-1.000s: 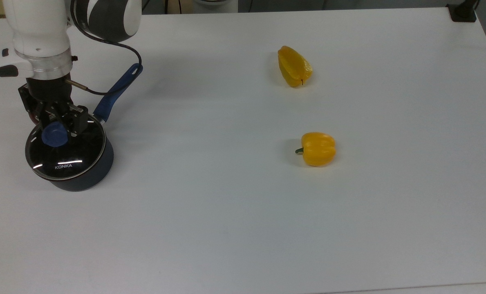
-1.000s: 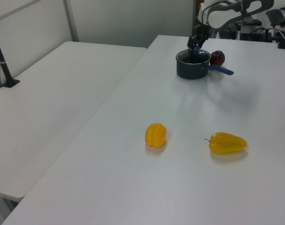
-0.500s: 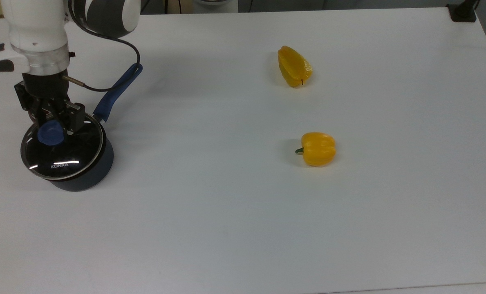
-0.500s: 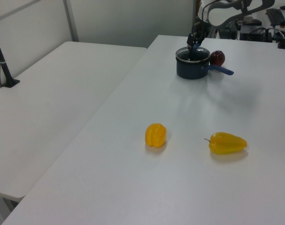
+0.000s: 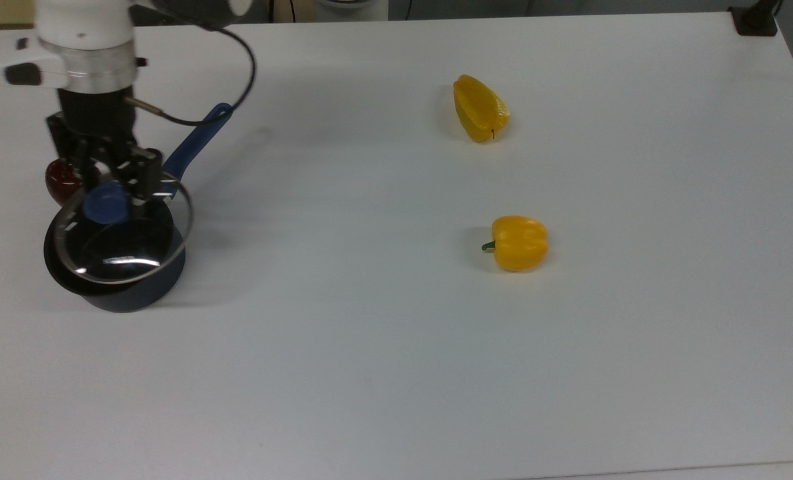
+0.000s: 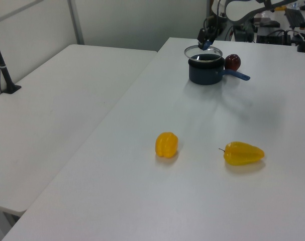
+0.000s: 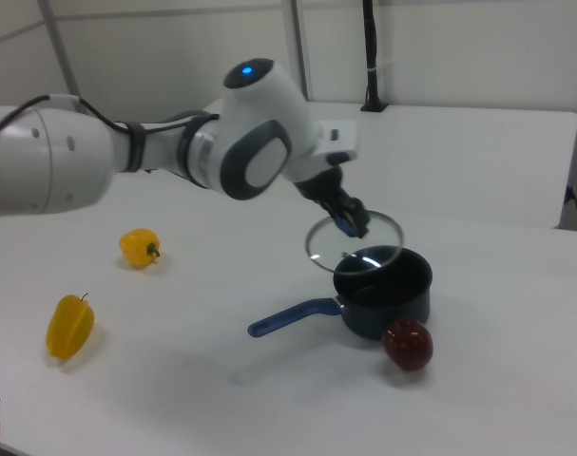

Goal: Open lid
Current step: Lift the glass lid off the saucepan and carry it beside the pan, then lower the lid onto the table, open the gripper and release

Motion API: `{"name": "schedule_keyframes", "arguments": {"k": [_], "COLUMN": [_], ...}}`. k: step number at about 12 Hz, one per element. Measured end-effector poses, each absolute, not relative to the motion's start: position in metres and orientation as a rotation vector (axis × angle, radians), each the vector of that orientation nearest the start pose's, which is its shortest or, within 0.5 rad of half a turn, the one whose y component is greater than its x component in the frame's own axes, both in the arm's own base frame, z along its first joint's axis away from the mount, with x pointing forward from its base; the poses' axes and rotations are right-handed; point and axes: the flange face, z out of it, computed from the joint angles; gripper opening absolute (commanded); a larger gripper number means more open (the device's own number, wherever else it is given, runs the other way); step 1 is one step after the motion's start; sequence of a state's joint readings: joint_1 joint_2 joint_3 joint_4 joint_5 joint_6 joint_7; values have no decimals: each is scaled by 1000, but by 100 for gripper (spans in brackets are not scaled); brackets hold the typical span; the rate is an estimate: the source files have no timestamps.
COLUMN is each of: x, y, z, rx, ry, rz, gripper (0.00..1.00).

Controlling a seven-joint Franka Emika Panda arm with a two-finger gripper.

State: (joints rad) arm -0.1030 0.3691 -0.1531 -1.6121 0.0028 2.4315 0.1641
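The lid (image 5: 124, 243), a clear glass disc with a thin metal rim, hangs in the air just above the saucepan (image 5: 119, 277), lifted clear of its rim and tilted, as the right view (image 7: 355, 242) shows. The claw (image 5: 113, 193) is clamped on the lid's blue knob (image 5: 105, 205), its fingers (image 5: 144, 177) closed against the knob's sides. The dark saucepan stands on the white bench (image 5: 436, 333), uncovered, with its long blue handle (image 5: 196, 143) pointing toward the top view's upper right. A dark red apple (image 5: 58, 180) lies just beside the saucepan, at the top view's left edge. Well apart, toward the top view's right, lie a round yellow bell pepper (image 5: 517, 243) and a longer yellow pepper (image 5: 479, 109) beyond it.
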Motion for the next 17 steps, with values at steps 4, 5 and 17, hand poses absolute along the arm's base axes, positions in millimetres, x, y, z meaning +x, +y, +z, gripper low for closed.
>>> {"name": "schedule_keyframes", "arguments": {"k": [4, 5, 17], "x": [689, 689, 695], "y": [-55, -34, 106], "z": [461, 456, 348], "rx": [-3013, -3016, -3101], "ry": [604, 590, 370], "rz": [-687, -673, -590], "gripper": [41, 41, 43]}}
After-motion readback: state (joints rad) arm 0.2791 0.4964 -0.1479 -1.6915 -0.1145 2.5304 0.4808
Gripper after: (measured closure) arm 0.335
